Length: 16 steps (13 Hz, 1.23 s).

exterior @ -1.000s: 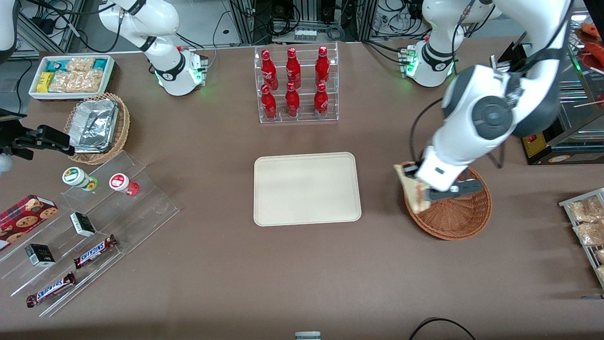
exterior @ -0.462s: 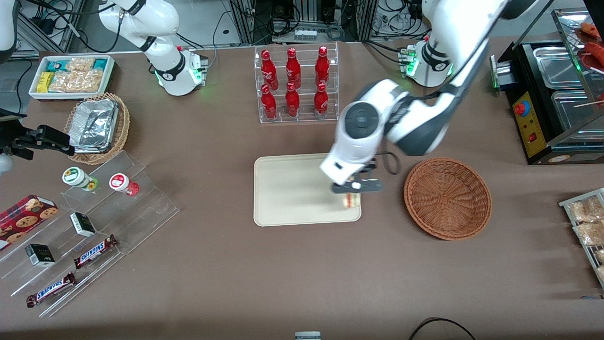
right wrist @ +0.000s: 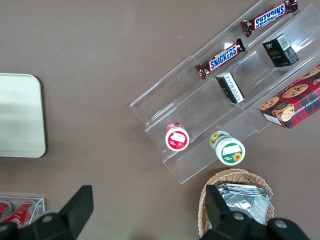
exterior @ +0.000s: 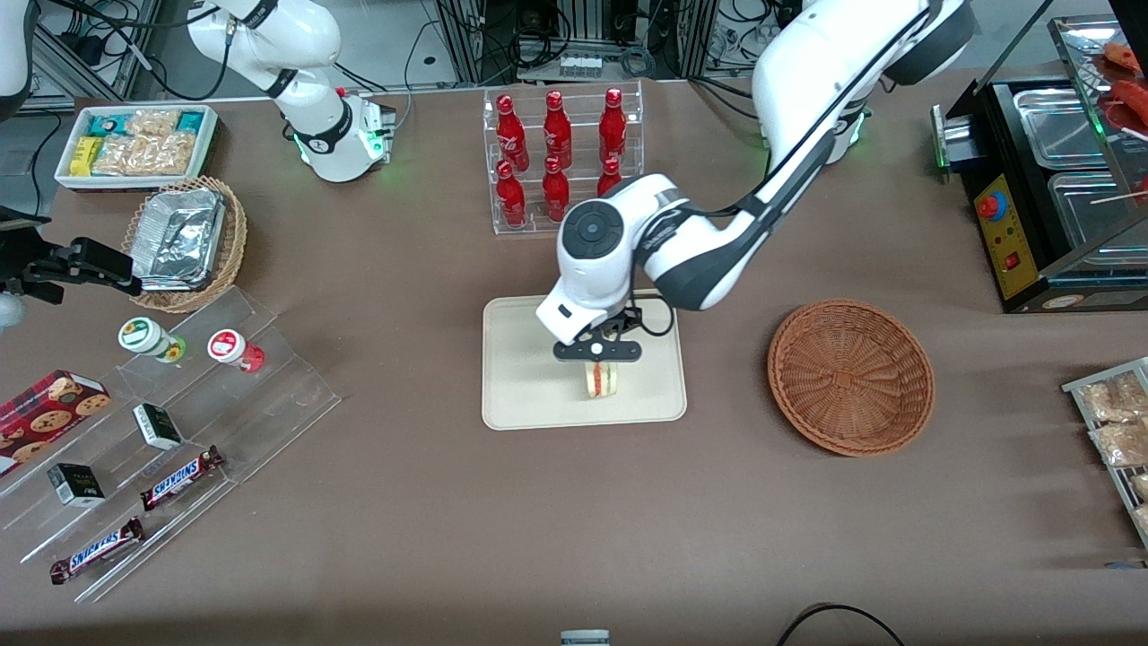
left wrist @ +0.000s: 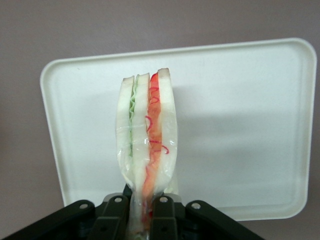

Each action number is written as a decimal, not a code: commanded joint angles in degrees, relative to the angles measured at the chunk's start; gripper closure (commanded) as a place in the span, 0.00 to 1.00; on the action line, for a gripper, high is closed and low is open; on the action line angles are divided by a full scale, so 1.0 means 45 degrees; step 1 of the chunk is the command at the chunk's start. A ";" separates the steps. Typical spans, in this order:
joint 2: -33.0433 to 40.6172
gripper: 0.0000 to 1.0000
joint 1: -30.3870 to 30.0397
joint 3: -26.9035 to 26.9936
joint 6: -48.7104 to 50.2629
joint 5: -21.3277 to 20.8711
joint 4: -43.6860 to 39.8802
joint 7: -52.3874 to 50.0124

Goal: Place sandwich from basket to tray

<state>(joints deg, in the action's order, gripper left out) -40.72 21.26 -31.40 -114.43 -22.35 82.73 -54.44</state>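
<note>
Broadly, the brown surface was seen spread wide under the workshop clutter of racks and cables, with the cream tray lying at its middle and the woven basket sitting apart from it toward the working arm's end, with nothing visible in it. Around the tray plenty of free room was offered; the rack of red bottles stood farther from the front camera, clear of it. Over the tray the gripper was held, its fingers clamped shut on the sandwich, which was hung edge-down above the tray, apparently not yet resting on it. The wedge was judged light and soft: the bread was visibly pinched where it was gripped, and the clear wrap was expected to be slippery. A hold at the narrow end, as taken, was thought sound, though hard squeezing would likely crush the filling. Once released, a tip onto a flat face was to be expected.
</note>
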 commanded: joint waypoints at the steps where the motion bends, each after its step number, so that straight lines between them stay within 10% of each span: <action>1: -0.0850 1.00 0.0491 0.0103 -0.0484 -0.0697 -0.0534 -0.0713; 7: -0.1691 0.98 0.0843 0.0181 -0.0879 -0.1458 -0.0514 -0.1066; 9: -0.1732 0.01 0.0823 0.0181 -0.0996 -0.1518 -0.0514 -0.0970; 16: 0.0490 0.00 -0.0112 0.0103 0.0951 -0.0605 -0.0553 -0.1047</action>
<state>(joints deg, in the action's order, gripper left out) -44.54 22.87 -31.09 -115.03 -27.42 79.02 -58.40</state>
